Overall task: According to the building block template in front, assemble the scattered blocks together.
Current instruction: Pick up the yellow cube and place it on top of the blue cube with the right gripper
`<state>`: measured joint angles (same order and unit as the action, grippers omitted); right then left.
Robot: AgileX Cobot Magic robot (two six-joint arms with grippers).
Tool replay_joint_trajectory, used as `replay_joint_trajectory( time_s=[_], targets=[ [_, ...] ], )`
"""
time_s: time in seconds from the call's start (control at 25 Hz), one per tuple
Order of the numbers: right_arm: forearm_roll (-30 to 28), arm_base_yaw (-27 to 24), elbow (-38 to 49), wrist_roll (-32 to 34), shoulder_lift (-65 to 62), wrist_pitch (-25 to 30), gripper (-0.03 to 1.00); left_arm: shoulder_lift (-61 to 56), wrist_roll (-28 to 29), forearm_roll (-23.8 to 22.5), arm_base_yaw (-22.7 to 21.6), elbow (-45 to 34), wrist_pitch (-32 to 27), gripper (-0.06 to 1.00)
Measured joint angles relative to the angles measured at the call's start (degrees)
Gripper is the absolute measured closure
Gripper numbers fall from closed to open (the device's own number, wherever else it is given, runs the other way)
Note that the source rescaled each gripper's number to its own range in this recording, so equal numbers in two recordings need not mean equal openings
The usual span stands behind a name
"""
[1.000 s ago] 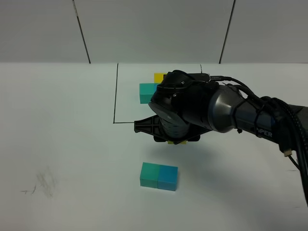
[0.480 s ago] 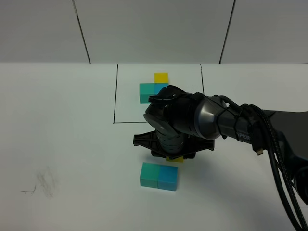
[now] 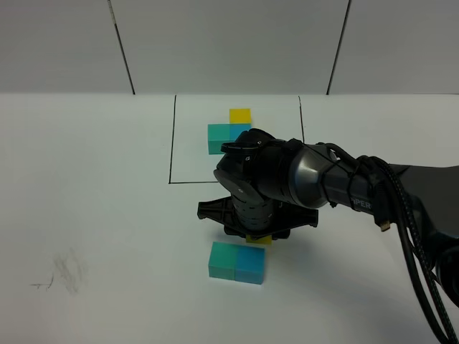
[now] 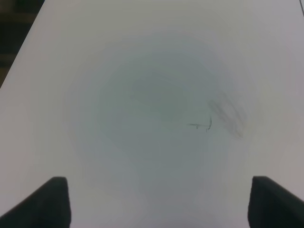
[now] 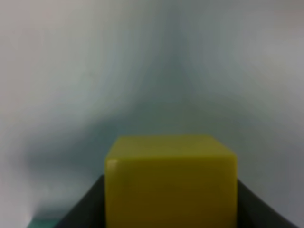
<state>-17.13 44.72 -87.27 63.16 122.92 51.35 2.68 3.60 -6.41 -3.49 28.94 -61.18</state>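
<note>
Exterior high view shows the teal-green block (image 3: 223, 259) and blue block (image 3: 250, 264) already touching side by side, nearer the camera than the building block template (image 3: 222, 137). The right gripper (image 3: 256, 228) is clamped on the yellow block (image 5: 171, 180) just behind the blue one, so only seating it appears left. The left gripper (image 4: 156, 209) hangs spread wide, holding nothing.
</note>
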Motion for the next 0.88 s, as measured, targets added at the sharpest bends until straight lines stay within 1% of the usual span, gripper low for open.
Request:
replay_joint_trajectory(
  time_s=[0.4,0.88],
  targets=[
    [2.7,0.0,1.1,-1.2,1.2,-1.9,0.70,0.0,-0.1,0.0,0.0,0.0,0.0,0.29],
    [3.5,0.0,1.0,-2.1,3.4,-2.9,0.70,0.0,-0.1,0.0,0.0,0.0,0.0,0.29]
  ],
)
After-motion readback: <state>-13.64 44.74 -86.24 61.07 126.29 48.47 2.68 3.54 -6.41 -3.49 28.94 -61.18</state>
